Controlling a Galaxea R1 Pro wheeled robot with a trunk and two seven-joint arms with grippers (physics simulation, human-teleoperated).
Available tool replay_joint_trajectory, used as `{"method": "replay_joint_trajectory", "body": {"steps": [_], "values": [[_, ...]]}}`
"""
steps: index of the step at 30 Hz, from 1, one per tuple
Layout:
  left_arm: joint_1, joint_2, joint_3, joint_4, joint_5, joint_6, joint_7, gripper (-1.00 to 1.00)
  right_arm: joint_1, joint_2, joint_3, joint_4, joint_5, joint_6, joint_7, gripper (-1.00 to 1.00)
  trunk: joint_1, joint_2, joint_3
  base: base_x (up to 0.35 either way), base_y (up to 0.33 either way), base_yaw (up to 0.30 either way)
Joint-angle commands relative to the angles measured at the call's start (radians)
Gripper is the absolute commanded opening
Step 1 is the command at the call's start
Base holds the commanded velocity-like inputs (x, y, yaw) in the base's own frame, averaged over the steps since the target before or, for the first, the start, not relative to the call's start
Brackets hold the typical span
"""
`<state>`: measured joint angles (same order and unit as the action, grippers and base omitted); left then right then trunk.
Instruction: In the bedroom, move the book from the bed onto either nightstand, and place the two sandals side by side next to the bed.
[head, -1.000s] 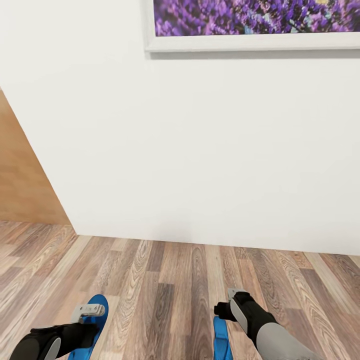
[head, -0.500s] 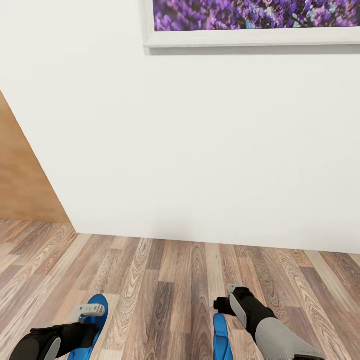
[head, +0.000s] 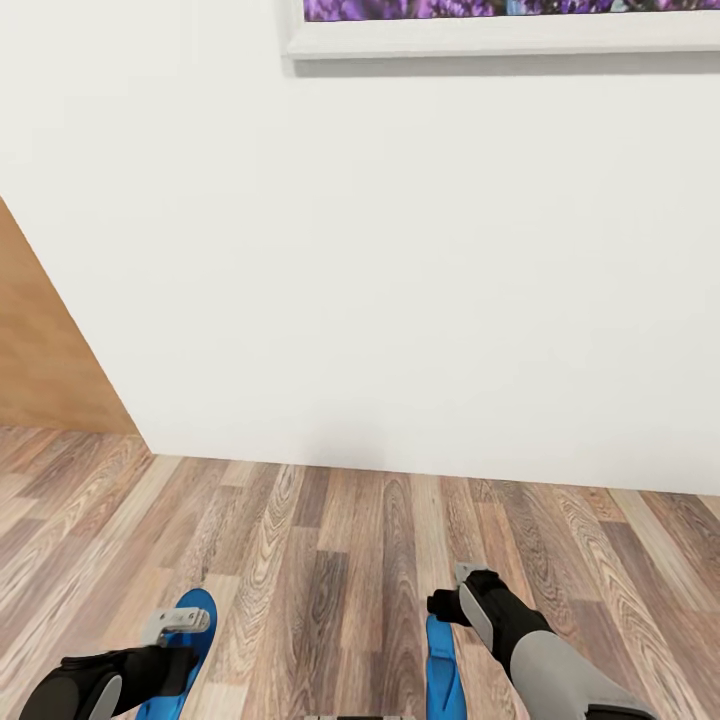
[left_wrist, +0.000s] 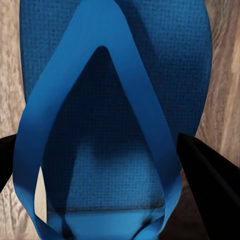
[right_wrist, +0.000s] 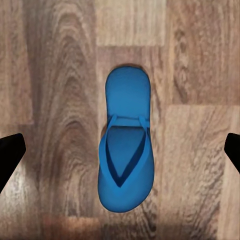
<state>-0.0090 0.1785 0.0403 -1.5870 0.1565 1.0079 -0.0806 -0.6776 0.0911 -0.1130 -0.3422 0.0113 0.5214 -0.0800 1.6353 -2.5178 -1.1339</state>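
The left end effector (left_wrist: 107, 160) pinches one sandal (left_wrist: 112, 100) by its strap; the right end effector (right_wrist: 120, 145), spread wide, hangs over the other sandal (right_wrist: 125, 145) on the floor (head: 330, 540), at 6 o'clock in the head view. A descent off-centre could nudge that sandal askew.

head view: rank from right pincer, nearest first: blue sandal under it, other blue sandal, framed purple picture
1. Bright blue sandal just below the right pincer.
2. Second blue sandal, by the left pincer.
3. White-framed purple picture, high on the white wall.
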Motion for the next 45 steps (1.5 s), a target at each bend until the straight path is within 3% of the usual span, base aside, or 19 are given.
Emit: {"method": "replay_joint_trajectory", "body": {"steps": [1,10,19,26,45], "values": [[0.000,0.000,0.001,-0.001,0.001,0.005,-0.004,-1.00,0.000,0.001,-0.007,-0.002,0.001,0.005,-0.003,1.00,0.000,0.000,-0.001,0.000,0.000,0.000],[-0.001,0.000,0.001,-0.001,0.001,0.005,-0.004,-1.00,-0.001,0.001,-0.005,-0.002,0.004,0.003,-0.003,1.00,0.003,-0.002,-0.032,0.000,0.000,0.000],[0.000,0.000,0.001,-0.001,0.001,0.005,-0.005,-1.00,-0.011,0.001,-0.003,-0.003,0.007,0.002,-0.003,1.00,0.003,-0.002,-0.032,0.000,0.000,0.000],[-0.001,0.000,0.002,-0.001,0.001,0.005,-0.006,-1.00,-0.020,0.003,-0.001,-0.006,0.008,-0.006,-0.003,1.00,0.007,-0.004,-0.059,0.000,0.000,0.000],[-0.013,0.007,0.005,-0.007,0.001,0.013,-0.008,-1.00,-0.056,0.021,0.001,-0.003,0.010,-0.009,-0.003,1.00,0.007,-0.004,-0.059,0.000,0.000,0.000]]}}
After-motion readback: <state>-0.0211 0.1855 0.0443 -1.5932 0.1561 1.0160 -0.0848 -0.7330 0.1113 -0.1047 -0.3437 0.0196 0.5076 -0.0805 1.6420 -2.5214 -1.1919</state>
